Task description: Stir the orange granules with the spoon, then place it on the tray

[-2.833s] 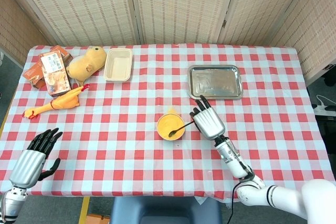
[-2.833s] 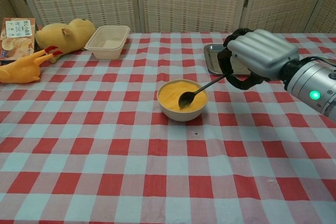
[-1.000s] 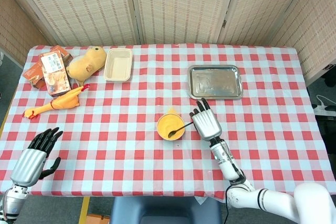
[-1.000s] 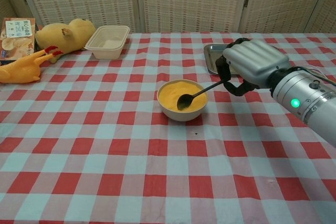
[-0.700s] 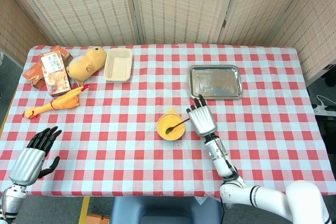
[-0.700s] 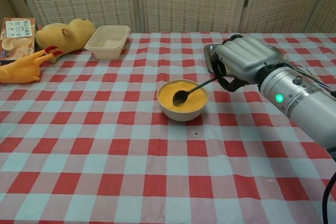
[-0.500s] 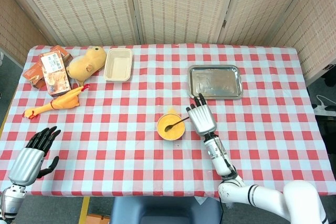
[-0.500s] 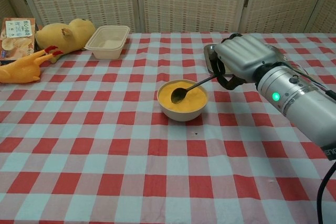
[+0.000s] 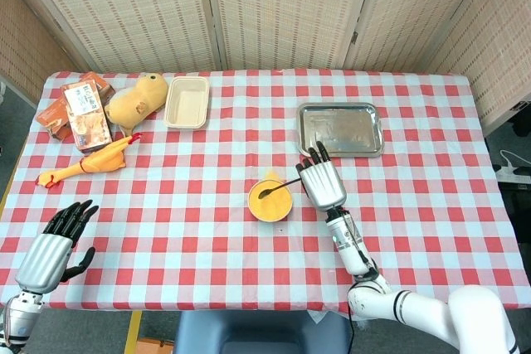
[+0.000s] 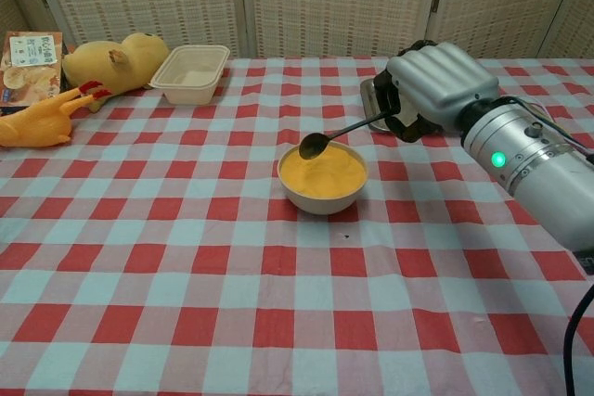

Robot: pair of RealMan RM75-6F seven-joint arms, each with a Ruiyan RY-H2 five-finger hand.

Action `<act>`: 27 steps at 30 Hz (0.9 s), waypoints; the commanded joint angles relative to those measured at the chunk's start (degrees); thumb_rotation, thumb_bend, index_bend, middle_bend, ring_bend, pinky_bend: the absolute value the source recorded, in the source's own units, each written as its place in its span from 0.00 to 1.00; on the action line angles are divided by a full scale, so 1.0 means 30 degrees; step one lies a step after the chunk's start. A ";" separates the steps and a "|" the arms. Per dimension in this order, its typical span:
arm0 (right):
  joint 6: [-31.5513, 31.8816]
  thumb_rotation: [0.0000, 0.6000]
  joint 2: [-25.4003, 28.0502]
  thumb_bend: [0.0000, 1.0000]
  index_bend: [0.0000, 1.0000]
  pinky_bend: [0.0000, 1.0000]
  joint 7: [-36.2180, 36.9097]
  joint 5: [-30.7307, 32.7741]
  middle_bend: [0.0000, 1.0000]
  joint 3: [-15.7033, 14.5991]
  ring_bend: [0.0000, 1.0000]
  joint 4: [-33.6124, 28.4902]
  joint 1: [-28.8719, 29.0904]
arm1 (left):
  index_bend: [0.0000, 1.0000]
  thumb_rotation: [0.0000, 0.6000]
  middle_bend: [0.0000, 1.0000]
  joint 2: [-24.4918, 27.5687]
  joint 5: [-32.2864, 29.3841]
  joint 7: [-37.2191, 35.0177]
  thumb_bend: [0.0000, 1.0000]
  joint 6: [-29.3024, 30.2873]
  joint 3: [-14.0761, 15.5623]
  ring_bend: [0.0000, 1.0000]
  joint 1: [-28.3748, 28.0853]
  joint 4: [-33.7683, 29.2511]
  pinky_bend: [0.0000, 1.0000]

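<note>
Only the head view shows the idle left hand (image 9: pixel 56 246), fingers apart; the right hand (image 10: pixel 436 88) grips the spoon (image 10: pixel 336 134), now lifted clear of the granule bowl (image 10: pixel 323 178).

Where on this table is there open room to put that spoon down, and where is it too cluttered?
The metal tray is bare, just beyond the right robot hand holding the spoon. The cloth right of the bowl and the whole near edge are open too. The far left corner is crowded: snack boxes, plush duck, rubber chicken, beige container.
</note>
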 commanded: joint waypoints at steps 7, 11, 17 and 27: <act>-0.1087 1.00 -0.0856 0.40 1.00 0.13 0.0377 0.0460 0.50 0.0245 0.19 0.1912 0.0608 | 0.00 1.00 0.00 -0.0031 -0.0211 -0.0089 0.45 -0.0240 -0.0064 0.00 -0.0101 0.0094 0.13; -0.0940 1.00 -0.0389 0.40 1.00 0.13 0.0184 0.0165 0.50 -0.0284 0.19 0.1049 0.0256 | 0.00 1.00 0.00 -0.0029 -0.0161 -0.0043 0.45 -0.0210 -0.0033 0.00 -0.0091 0.0041 0.13; -0.0243 1.00 0.0767 0.40 1.00 0.13 -0.0354 -0.0414 0.50 -0.0989 0.19 -0.1019 -0.0447 | 0.00 1.00 0.00 -0.0022 -0.0082 0.0108 0.45 -0.0175 0.0031 0.00 -0.0064 -0.0045 0.13; 0.0593 1.00 0.1081 0.40 1.00 0.13 -0.1019 -0.0476 0.51 -0.0805 0.19 -0.1974 -0.0837 | 0.00 1.00 0.00 -0.0003 0.0180 0.0200 0.45 0.0045 0.0139 0.00 0.0012 -0.0135 0.13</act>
